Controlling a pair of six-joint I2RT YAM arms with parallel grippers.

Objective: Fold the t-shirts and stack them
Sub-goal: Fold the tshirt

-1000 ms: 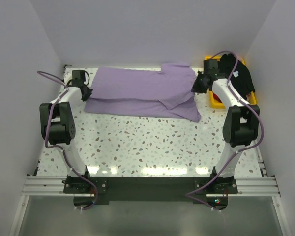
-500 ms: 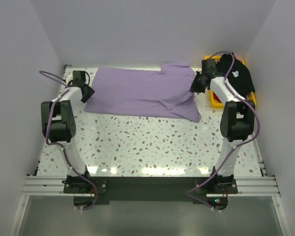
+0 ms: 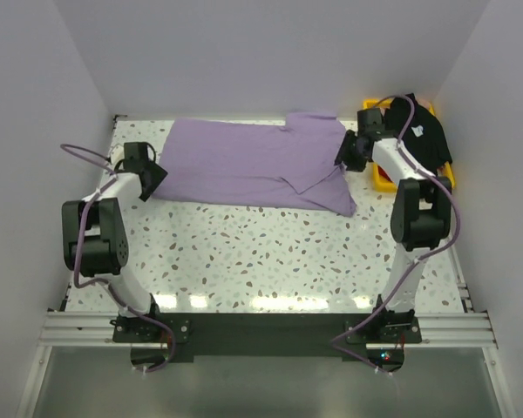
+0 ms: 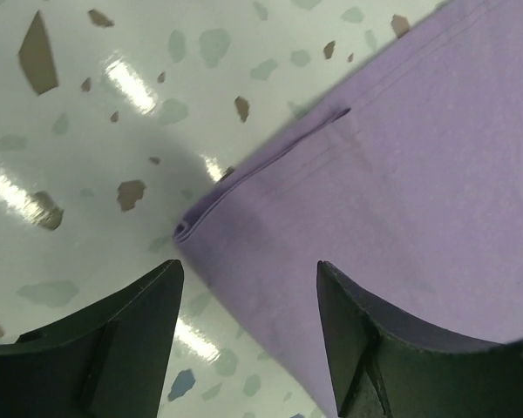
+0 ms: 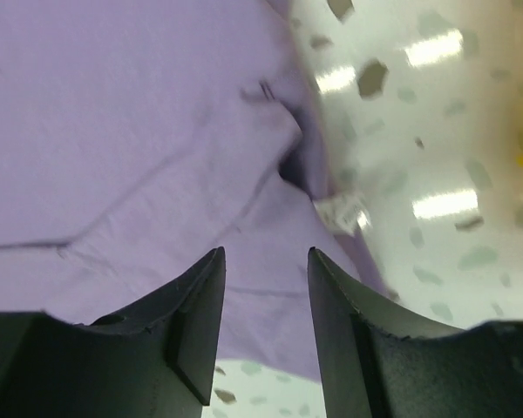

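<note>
The lavender-purple t-shirt (image 3: pixel 244 165) lies folded along the back of the table, with a sleeve flap on top at its right end. My left gripper (image 3: pixel 151 177) hovers open just off the shirt's left folded corner (image 4: pixel 192 228), nothing between its fingers (image 4: pixel 131 331). Open as well, my right gripper (image 3: pixel 349 155) is over the shirt's right end (image 5: pixel 139 131), near a white label (image 5: pixel 344 209). The black t-shirt (image 3: pixel 427 135), with a small white mark, is heaped in the yellow basket at the back right.
The yellow basket (image 3: pixel 382 181) stands right beside the right arm, against the right wall. Speckled tabletop (image 3: pixel 261 252) stretches from the shirt to the arm bases. Walls close in the back and both sides.
Both grippers have gone from shut to open and let go of the purple shirt. The left gripper has drawn back a little toward the near left.
</note>
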